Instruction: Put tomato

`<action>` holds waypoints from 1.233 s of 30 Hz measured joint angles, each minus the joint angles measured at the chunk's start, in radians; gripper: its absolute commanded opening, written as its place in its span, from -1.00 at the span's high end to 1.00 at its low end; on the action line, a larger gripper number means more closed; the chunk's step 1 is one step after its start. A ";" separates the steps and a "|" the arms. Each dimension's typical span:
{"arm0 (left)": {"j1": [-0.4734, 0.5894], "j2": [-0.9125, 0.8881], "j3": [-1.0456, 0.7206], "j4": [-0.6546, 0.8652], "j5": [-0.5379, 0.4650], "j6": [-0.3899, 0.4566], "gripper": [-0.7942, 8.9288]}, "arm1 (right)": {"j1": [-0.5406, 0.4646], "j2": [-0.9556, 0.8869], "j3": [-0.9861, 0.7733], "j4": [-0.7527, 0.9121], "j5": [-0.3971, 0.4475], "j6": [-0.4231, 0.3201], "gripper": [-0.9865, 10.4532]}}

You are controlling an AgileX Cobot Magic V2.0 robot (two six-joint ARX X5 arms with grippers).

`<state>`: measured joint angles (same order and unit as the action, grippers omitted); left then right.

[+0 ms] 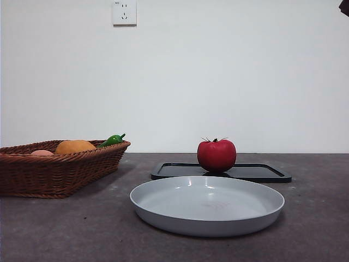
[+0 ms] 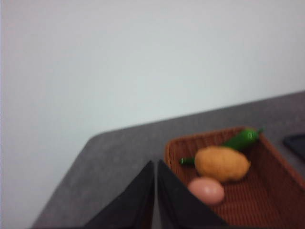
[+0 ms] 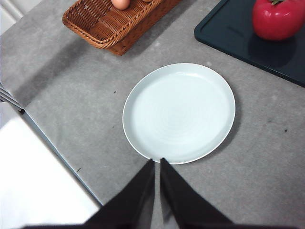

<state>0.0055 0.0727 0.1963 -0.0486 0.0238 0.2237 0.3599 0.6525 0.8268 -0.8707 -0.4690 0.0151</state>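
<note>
Bright, even light; left wrist view blurred.

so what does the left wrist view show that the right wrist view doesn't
Only the left wrist view shows the green chili pepper and the orange round fruit in the wicker basket, plus the left end effector, jaws shut. Only the right wrist view shows the tomato on the black tray, the empty plate and the right end effector, jaws shut. Both show the basket and a pinkish egg.

The front camera sits low, level across the table, close to the plate, basket at 9 o'clock; the right wrist camera looks steeply down on both, while the left's (blurred) shares only the basket.
</note>
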 measured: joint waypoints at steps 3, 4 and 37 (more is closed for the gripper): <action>0.000 -0.047 -0.070 -0.002 0.000 0.000 0.82 | 0.000 0.000 0.000 0.000 0.000 0.000 0.82; 0.000 -0.058 -0.087 -0.008 0.000 0.000 0.82 | 0.000 0.000 0.000 0.000 0.000 0.000 0.82; 0.000 -0.068 -0.164 -0.134 -0.026 -0.004 0.82 | 0.000 0.000 0.000 0.000 0.000 0.000 0.82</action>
<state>0.0059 0.0051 0.0322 -0.1829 -0.0025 0.2195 0.3599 0.6525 0.8268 -0.8707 -0.4690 0.0151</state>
